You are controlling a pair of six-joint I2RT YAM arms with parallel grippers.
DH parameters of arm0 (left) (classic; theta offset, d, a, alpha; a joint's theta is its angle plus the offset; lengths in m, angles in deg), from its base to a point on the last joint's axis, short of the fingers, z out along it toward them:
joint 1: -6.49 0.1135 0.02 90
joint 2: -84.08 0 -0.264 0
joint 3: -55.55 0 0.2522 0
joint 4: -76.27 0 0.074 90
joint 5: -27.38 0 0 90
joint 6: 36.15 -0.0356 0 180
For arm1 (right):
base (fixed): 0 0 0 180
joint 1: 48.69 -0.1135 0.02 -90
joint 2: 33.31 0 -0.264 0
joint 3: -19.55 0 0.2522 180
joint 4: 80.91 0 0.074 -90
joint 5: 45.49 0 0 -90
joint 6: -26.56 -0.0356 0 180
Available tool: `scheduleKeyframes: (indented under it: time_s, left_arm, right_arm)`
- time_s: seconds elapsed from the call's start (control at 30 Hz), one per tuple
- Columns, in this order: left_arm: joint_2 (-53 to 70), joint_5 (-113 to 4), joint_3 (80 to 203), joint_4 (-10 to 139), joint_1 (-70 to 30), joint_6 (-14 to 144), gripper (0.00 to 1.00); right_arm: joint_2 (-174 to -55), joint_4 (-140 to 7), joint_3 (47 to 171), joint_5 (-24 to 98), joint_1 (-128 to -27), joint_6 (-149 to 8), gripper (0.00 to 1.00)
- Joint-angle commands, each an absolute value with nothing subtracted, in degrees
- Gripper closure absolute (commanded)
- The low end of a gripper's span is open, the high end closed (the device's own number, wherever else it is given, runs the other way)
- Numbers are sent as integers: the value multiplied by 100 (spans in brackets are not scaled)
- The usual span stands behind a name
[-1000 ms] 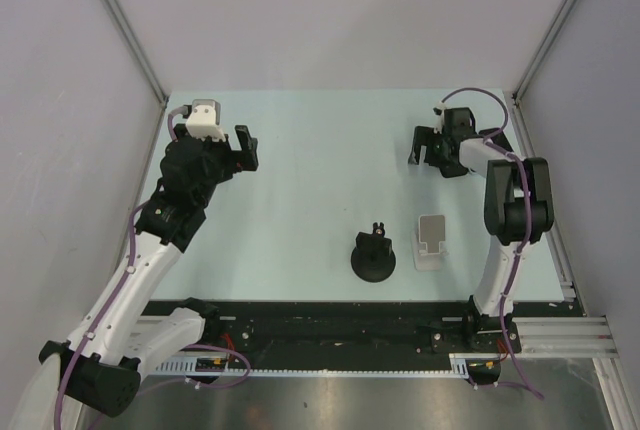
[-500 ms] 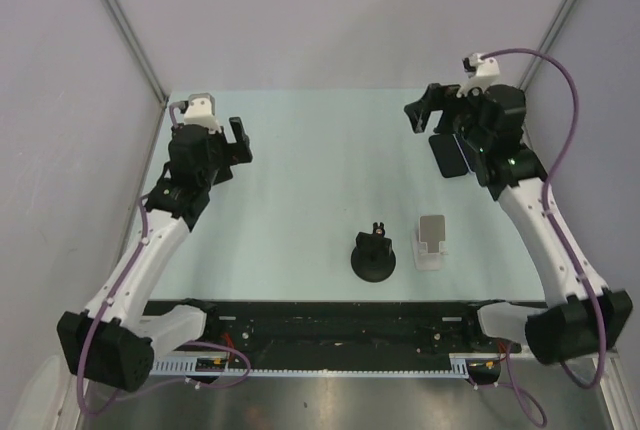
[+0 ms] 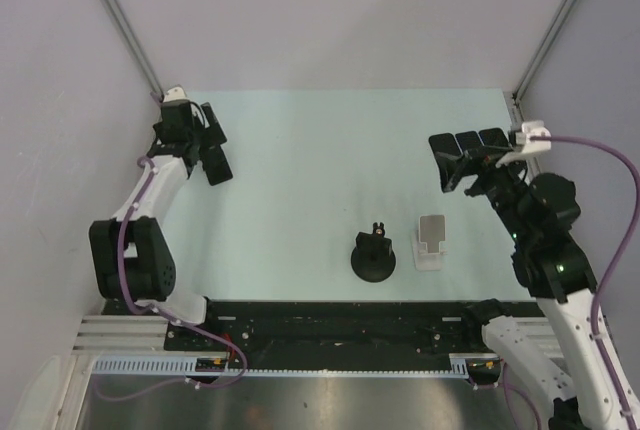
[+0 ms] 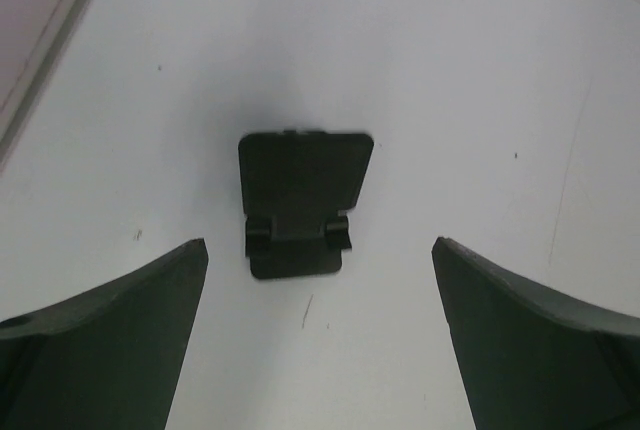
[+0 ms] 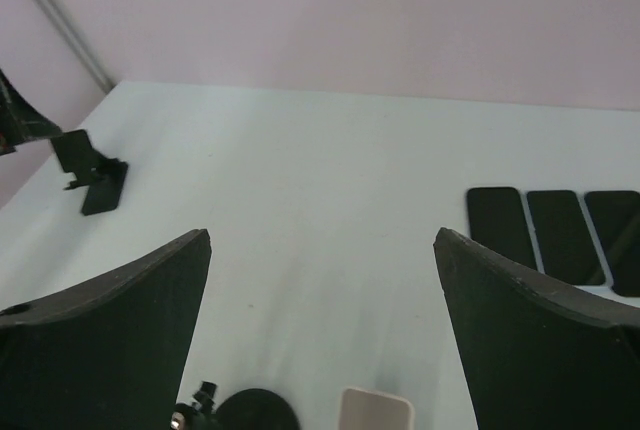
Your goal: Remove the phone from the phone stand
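Far left: the left gripper (image 4: 318, 245) hung with its fingers spread wide and empty above a black folding stand (image 4: 305, 175), which stood near the far-left corner of the table (image 3: 320, 150). Centre, towards the near edge: a round-based stand (image 3: 373, 258) and, just beside it on the right, a pale stand (image 3: 431, 238), neither carrying a phone. Right: three phones (image 5: 562, 235) lay flat and side by side on the far-right part of the table, well apart from every stand. The right gripper (image 5: 322, 240) was raised over the table, its fingers likewise wide apart with nothing between them. Whether the folding stand still held a phone could not be told, nor, therefore, whether the removal was complete; which handset it concerned could not be told either. If a phone was still on that stand, the next move would call for lowering the left gripper and closing it on the phone; if not, only for drawing both arms clear without brushing the folding stand or the phones.
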State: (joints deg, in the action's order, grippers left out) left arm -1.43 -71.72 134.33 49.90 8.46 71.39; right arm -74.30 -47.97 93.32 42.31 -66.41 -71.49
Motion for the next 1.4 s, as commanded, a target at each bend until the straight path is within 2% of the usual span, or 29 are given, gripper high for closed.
scheduleKeyframes:
  time_s: [0.0, 0.27, 0.5, 0.6, 0.7, 0.77, 0.9, 1.0, 1.13, 1.37]
  left_arm:
    - [-844, -7369, 14190, 5143, 912, 7099, 0]
    - [-1786, -7729, 14744, 5152, 947, 6835, 0]
    - [-2270, -7624, 14982, 5152, 1009, 6668, 0]
    - [-2262, -7432, 14930, 5143, 1000, 6659, 10]
    - [-2060, -7299, 14815, 5152, 1009, 6694, 31]
    - [-1841, -7203, 14736, 5134, 1000, 6721, 39]
    - [-1323, -6930, 14482, 5143, 939, 7019, 62]
    - [-840, -7017, 14149, 5143, 702, 7186, 67]
    - [-197, -7227, 13665, 5108, 70, 7380, 67]
    - [998, -7518, 12821, 4836, -1510, 7661, 67]
  right_arm:
    - [-6619, -4342, 8904, 5389, -6636, -6398, 0]
    - [-5442, -4771, 7841, 5979, -6697, -5975, 0]
    - [-4931, -5044, 7287, 6366, -6961, -5869, 0]
    - [-4764, -5176, 7137, 6507, -7005, -5861, 0]
    - [-4693, -5308, 7040, 6525, -7005, -5887, 0]
    - [-4658, -5405, 6961, 6498, -7014, -5896, 0]
    - [-4474, -5493, 6830, 6568, -7014, -5896, 2]
    - [-4351, -5493, 6785, 6630, -7031, -5904, 2]
    - [-4254, -5501, 6741, 6630, -7093, -5940, 3]
    - [-4122, -5475, 6688, 6709, -7295, -5931, 4]
